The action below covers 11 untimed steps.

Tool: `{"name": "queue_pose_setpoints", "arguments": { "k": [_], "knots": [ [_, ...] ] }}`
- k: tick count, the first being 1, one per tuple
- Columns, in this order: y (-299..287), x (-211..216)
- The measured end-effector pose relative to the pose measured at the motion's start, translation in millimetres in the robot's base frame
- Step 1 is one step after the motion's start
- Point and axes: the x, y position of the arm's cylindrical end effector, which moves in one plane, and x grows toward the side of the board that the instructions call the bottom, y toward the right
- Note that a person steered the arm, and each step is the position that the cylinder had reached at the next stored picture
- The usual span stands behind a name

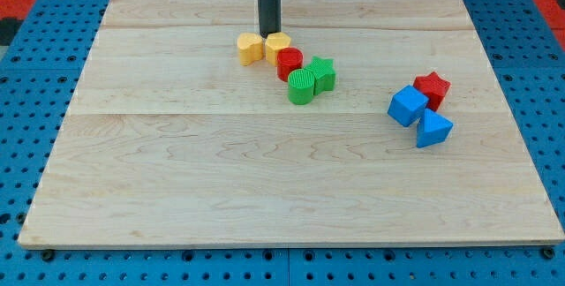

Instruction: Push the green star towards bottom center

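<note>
The green star (322, 72) lies on the wooden board (265, 180) above centre, touching a green cylinder (301, 86) at its lower left and a red cylinder (289, 63) at its upper left. My tip (267, 33) stands at the top of the board, just above two yellow blocks (251, 48) (277, 44). The tip is up and to the left of the green star, with the red cylinder and yellow blocks between them.
A red star (432, 88), a blue cube (408, 106) and a blue triangular block (433, 129) cluster at the view's right. A blue pegboard (35, 74) surrounds the board.
</note>
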Motion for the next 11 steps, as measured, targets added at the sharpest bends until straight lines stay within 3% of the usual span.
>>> {"name": "queue_pose_setpoints", "arguments": {
  "k": [3, 7, 8, 9, 10, 11],
  "knots": [
    [56.0, -3.2],
    [60.7, -9.4],
    [100.9, -57.6],
    [177.6, -53.1],
    [167.1, 9.3],
    [78.2, 68.6]
  ]
}}
